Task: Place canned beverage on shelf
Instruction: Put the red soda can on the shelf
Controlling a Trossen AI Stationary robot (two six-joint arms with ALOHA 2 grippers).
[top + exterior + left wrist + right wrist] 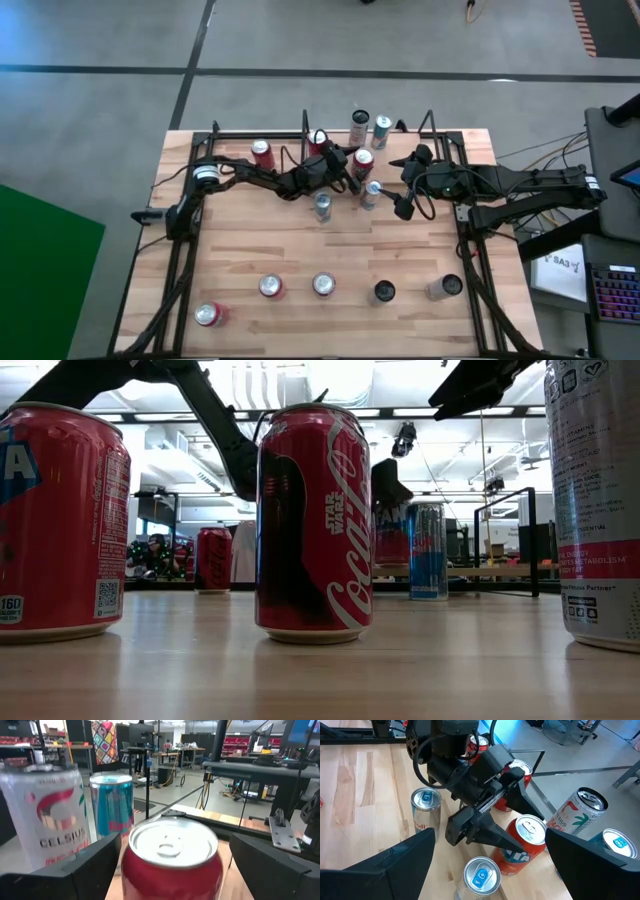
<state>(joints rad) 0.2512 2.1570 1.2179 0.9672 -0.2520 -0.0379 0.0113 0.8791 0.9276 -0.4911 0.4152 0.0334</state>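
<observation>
Left gripper (507,840) jaws apart, one finger either side of a red can (172,865); gap visible on at least one side, no clamp seen. Right gripper (400,207) jaws wide apart, holding nothing, hovering just right of the far cluster and facing the left gripper.

Red can upright at far-middle of the plank table (300,250), on the shelf (500,570). Shelf at the far edge: light board inside thin black posts and rails. The red can stands on that board, not on the table.

Around the flanked can, crowded:
- white Celsius can (50,820) and teal can (112,805) just beyond it, side by side, upright.
- another red can (318,140) just to the left, partly hidden behind the left arm.
- two silver-blue Red Bull cans nearer the table's middle: one (426,807) under the left arm's wrist, one (481,875) between the two grippers.
- lone red can (262,152) further left, well apart from the rest.

Near edge, well apart from both arms, a loose row of five: red can at the left corner (208,315), another red can, Star Wars Coca-Cola can (313,525), black can (384,292), silver can (443,287).

Count from the high view: twelve cans in all, seven far, five near. One shelf. Two arms.
</observation>
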